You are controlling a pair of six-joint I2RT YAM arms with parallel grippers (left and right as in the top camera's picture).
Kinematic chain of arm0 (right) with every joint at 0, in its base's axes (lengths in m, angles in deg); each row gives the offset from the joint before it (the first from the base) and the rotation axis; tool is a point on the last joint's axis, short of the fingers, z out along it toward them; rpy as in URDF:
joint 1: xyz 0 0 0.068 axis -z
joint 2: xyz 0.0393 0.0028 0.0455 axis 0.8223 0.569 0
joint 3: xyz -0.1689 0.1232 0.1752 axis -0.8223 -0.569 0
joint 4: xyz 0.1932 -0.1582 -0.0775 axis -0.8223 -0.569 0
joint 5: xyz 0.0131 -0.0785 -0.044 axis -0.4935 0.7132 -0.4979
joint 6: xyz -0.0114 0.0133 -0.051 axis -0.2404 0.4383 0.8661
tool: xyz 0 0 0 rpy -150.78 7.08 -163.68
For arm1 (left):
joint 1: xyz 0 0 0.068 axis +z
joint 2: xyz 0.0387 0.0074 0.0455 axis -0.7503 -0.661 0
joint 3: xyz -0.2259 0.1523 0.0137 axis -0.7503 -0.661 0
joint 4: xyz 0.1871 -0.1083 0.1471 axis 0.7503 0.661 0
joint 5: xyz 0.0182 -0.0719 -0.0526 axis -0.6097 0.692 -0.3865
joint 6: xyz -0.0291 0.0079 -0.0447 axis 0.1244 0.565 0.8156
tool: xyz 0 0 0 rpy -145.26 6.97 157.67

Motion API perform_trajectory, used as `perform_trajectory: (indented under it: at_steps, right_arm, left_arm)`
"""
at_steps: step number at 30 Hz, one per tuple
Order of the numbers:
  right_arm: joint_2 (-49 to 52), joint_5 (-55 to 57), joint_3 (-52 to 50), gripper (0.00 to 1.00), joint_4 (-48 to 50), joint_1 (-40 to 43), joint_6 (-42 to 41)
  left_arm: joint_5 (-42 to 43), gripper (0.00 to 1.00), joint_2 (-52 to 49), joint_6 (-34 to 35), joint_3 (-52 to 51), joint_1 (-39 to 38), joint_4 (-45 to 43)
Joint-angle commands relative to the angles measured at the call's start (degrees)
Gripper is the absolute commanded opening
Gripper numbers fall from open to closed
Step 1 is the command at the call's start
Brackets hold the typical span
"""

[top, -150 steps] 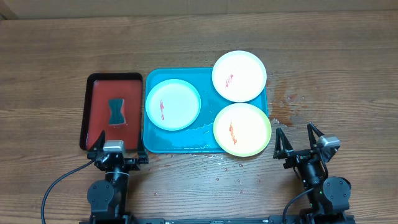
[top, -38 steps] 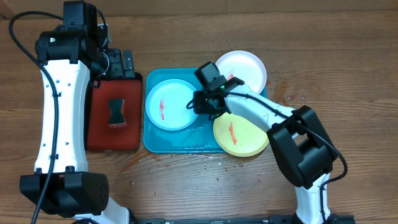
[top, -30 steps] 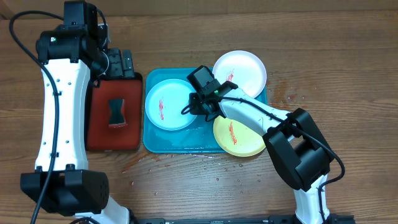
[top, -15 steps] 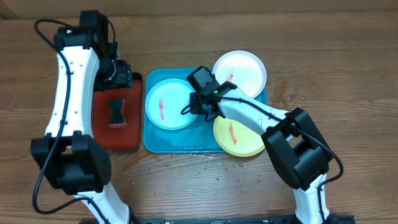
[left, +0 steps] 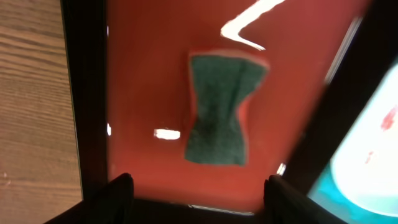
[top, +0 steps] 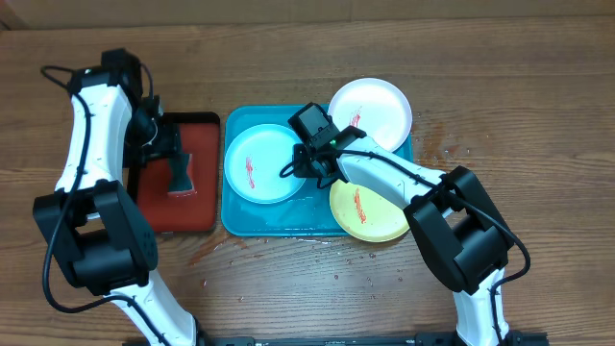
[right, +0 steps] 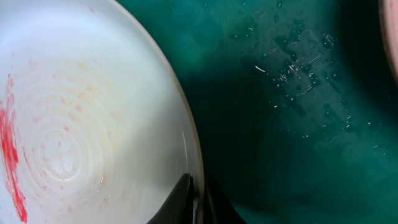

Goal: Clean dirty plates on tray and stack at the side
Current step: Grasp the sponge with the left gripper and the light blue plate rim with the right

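- A brown wooden table [top: 538,86] fills the overhead view; a few wet spots [top: 444,154] lie on it just right of the trays.
- The turquoise tray [top: 288,223] sits at the middle of the table; the right wrist view shows droplets [right: 292,68] scattered on its floor.
- The pale blue plate [top: 264,163] lies in the left half of the turquoise tray; a red streak runs left of its centre.
- The white plate [top: 370,115] rests at the tray's far right corner and overhangs the rim; it carries a small red smear.
- The yellow-green plate [top: 375,207] rests at the near right corner, also overhanging the rim; a red-orange streak marks its middle.
- The right gripper [right: 198,190] is clenched on the right-hand rim of the pale blue plate; its wrist view shows the rim nipped between the two fingertips.
- A red tray [top: 197,207] with a black rim stands just beside the turquoise tray, on its left.
- A dark green, waisted sponge [top: 180,175] lies on the red tray's floor.
- The left gripper [left: 198,183] hangs over the red tray with its jaws spread wide and nothing between them; it seems to be clear of the sponge, though the wrist view is blurred.
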Motion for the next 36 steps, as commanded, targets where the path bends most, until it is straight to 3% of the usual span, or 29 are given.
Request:
perform_trajectory:
  at_steps: [1,4,19,29,31,33,36]
  right_arm:
    - [1.4,0.2,0.6,0.08,-0.2,-0.3,0.0]
    - [1.4,0.2,0.6,0.08,-0.3,-0.3,0.0]
    - [1.4,0.2,0.6,0.09,-0.6,-0.3,0.0]
    - [1.4,0.2,0.6,0.09,-0.6,-0.3,0.0]
    - [1.4,0.2,0.6,0.09,-0.6,-0.3,0.0]
    - [1.4,0.2,0.6,0.09,-0.6,-0.3,0.0]
    - [1.4,0.2,0.6,0.09,-0.7,-0.3,0.0]
  left_arm:
    - [0.0,0.63,-0.5,-4.8,-3.5,-0.4,-4.2]
    - [0.0,0.50,-0.5,-6.7,-6.5,-0.7,-8.6]
    - [7.1,0.49,-0.5,-6.3,-17.7,-0.7,-23.2]
    - [7.1,0.27,-0.5,-4.5,-17.7,-0.7,-23.4]
    - [7.1,0.20,-0.5,-4.0,-17.7,-0.7,-23.4]
    - [7.0,0.04,-0.5,-3.9,-17.7,-0.7,-23.3]
    - [6.3,0.04,-0.5,-3.8,-17.7,-0.7,-22.9]
